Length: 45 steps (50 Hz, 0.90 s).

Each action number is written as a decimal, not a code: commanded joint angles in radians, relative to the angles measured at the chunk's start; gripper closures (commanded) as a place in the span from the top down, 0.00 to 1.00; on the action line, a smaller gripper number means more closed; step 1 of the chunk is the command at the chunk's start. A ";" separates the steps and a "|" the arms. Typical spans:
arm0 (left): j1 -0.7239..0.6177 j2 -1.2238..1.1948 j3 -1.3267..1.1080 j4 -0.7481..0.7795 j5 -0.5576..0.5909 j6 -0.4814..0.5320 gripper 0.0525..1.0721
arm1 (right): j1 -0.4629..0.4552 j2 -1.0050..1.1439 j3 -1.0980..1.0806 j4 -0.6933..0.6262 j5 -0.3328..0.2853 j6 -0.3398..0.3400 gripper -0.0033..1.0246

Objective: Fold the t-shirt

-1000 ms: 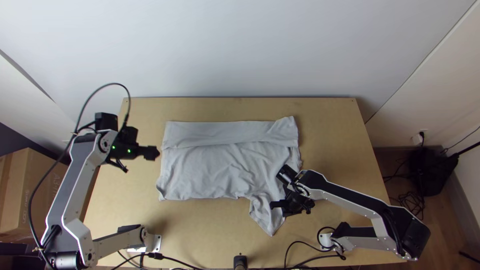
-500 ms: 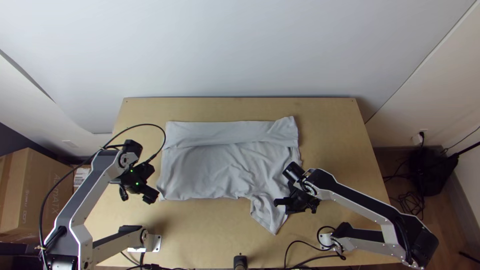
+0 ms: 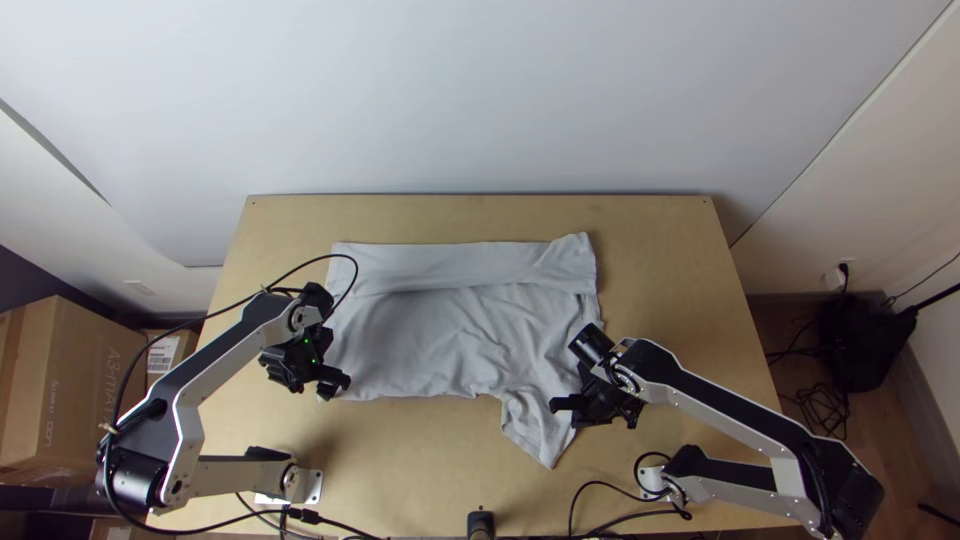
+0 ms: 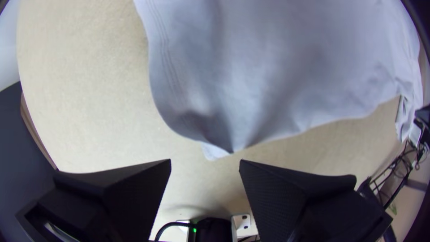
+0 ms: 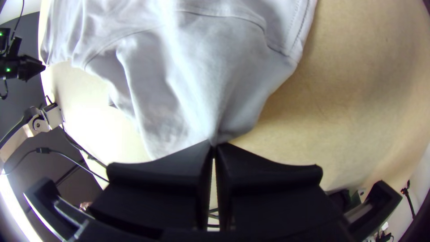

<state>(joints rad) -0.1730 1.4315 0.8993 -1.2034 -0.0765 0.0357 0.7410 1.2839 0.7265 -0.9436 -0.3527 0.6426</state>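
Note:
A pale grey t-shirt (image 3: 430, 340) lies on the table with a folded band along its far side and a sleeve-like flap toward the near right. My left gripper (image 3: 335, 382) is over the shirt's near left corner. In the left wrist view my left gripper (image 4: 205, 163) stands open, the shirt's corner (image 4: 217, 150) just beyond its gap. My right gripper (image 3: 562, 404) is over the near right part of the shirt. The right wrist view has my right gripper (image 5: 214, 145) shut on the shirt (image 5: 192, 80), pinching a raised, gathered bit of cloth.
The wooden table (image 3: 680, 290) extends around the shirt. Cardboard boxes (image 3: 70, 390) stand off its left side. Cables (image 3: 600, 492) run along the near edge, beside a black post (image 3: 481, 524).
My left gripper has come toward the near side and then right, to the shirt's near left corner. My right gripper has shifted slightly right, drawing the near flap along.

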 commanded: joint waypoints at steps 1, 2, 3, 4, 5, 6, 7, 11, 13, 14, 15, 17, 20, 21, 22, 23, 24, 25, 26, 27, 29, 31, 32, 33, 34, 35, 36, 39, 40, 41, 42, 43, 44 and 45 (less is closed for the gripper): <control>-0.006 0.046 0.004 0.013 -0.012 -0.077 0.73 | -0.003 -0.021 -0.001 -0.014 0.000 0.003 0.03; -0.008 0.053 0.007 0.015 -0.012 -0.082 0.73 | -0.003 -0.023 -0.001 -0.014 0.000 0.003 0.03; -0.008 0.060 0.010 0.015 -0.011 -0.085 0.73 | -0.003 -0.024 -0.002 -0.014 0.000 0.003 0.03; -0.008 0.067 0.013 0.015 -0.011 -0.088 0.73 | -0.003 -0.024 -0.002 -0.014 0.000 0.003 0.03; -0.008 0.072 0.016 0.015 -0.011 -0.089 0.73 | -0.003 -0.024 -0.002 -0.014 0.000 0.003 0.03; -0.008 0.075 0.021 0.015 -0.011 -0.091 0.73 | -0.003 -0.026 -0.002 -0.014 0.000 0.003 0.03; -0.008 0.078 0.026 0.015 -0.009 -0.094 0.73 | -0.003 -0.028 -0.002 -0.014 0.000 0.003 0.03; -0.010 0.086 0.038 0.015 0.000 -0.103 0.73 | -0.003 -0.028 -0.006 -0.014 0.000 0.002 0.03; -0.011 0.090 0.041 0.016 0.001 -0.112 0.71 | -0.003 -0.029 -0.006 -0.014 0.000 0.002 0.03; -0.011 0.095 0.043 0.019 0.001 -0.117 0.67 | -0.003 -0.031 -0.006 -0.014 0.000 0.002 0.03; -0.011 0.098 0.043 0.025 0.000 -0.122 0.62 | -0.003 -0.031 -0.006 -0.014 0.000 0.002 0.03; -0.011 0.106 0.041 0.033 0.000 -0.125 0.58 | -0.003 -0.032 -0.006 -0.014 0.000 0.000 0.03; -0.010 0.106 0.029 0.044 -0.005 -0.119 0.58 | -0.003 -0.034 -0.004 -0.014 0.000 0.000 0.03; -0.010 0.106 0.026 0.044 -0.006 -0.117 0.58 | -0.003 -0.035 -0.004 -0.014 0.000 -0.001 0.03; -0.010 0.106 0.026 0.044 -0.008 -0.115 0.58 | -0.003 -0.037 -0.004 -0.014 0.000 -0.001 0.03; -0.010 0.106 0.024 0.044 -0.008 -0.114 0.58 | -0.003 -0.038 -0.004 -0.014 0.000 -0.003 0.03; -0.006 0.106 0.023 0.044 -0.009 -0.112 0.58 | -0.003 -0.038 -0.004 -0.014 0.000 -0.003 0.03; -0.005 0.106 0.020 0.042 -0.009 -0.109 0.58 | -0.005 -0.040 -0.004 -0.014 0.000 -0.004 0.03; -0.005 0.106 0.016 0.042 -0.012 -0.106 0.58 | -0.005 -0.041 -0.004 -0.014 0.001 -0.004 0.03; -0.005 0.104 0.013 0.042 -0.016 -0.100 0.58 | -0.005 -0.043 -0.004 -0.014 0.001 -0.004 0.03; -0.002 0.104 0.009 0.042 -0.019 -0.097 0.58 | -0.005 -0.046 -0.006 -0.014 0.000 -0.004 0.03; 0.000 0.101 0.000 0.041 -0.023 -0.085 0.58 | -0.005 -0.046 -0.007 -0.014 0.001 -0.006 0.03; 0.000 0.099 -0.005 0.041 -0.026 -0.079 0.58 | -0.008 -0.046 -0.007 -0.014 0.001 -0.006 0.03; 0.001 0.096 -0.008 0.041 -0.035 -0.069 0.58 | -0.008 -0.046 -0.007 -0.014 0.001 -0.008 0.03; 0.006 0.093 -0.011 0.041 -0.045 -0.062 0.58 | -0.009 -0.047 -0.007 -0.014 0.001 -0.008 0.03; 0.010 0.092 -0.017 0.041 -0.048 -0.056 0.58 | -0.009 -0.047 -0.007 -0.014 0.001 -0.008 0.03; 0.017 0.087 -0.022 0.041 -0.051 -0.046 0.58 | -0.012 -0.049 -0.007 -0.014 0.001 -0.008 0.03; 0.040 0.076 -0.025 0.042 -0.057 -0.020 0.58 | -0.022 -0.054 -0.007 -0.014 0.001 -0.011 0.03; 0.047 0.075 -0.025 0.042 -0.057 -0.014 0.58 | -0.025 -0.054 -0.007 -0.014 0.001 -0.012 0.03; 0.053 0.072 -0.026 0.042 -0.057 -0.010 0.58 | -0.028 -0.054 -0.007 -0.014 0.001 -0.014 0.03; 0.058 0.072 -0.026 0.042 -0.059 -0.007 0.58 | -0.031 -0.054 -0.007 -0.014 0.001 -0.015 0.03; 0.063 0.069 -0.028 0.042 -0.060 -0.002 0.58 | -0.032 -0.054 -0.007 -0.014 0.001 -0.017 0.03; 0.066 0.069 -0.028 0.042 -0.060 0.001 0.58 | -0.037 -0.055 -0.007 -0.014 0.001 -0.018 0.03; 0.067 0.067 -0.030 0.042 -0.062 0.001 0.58 | -0.040 -0.055 -0.007 -0.014 0.001 -0.020 0.03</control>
<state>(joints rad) -0.1257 1.5227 0.8986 -1.1561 -0.1230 0.0044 0.7181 1.2476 0.7265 -0.9440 -0.3523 0.6388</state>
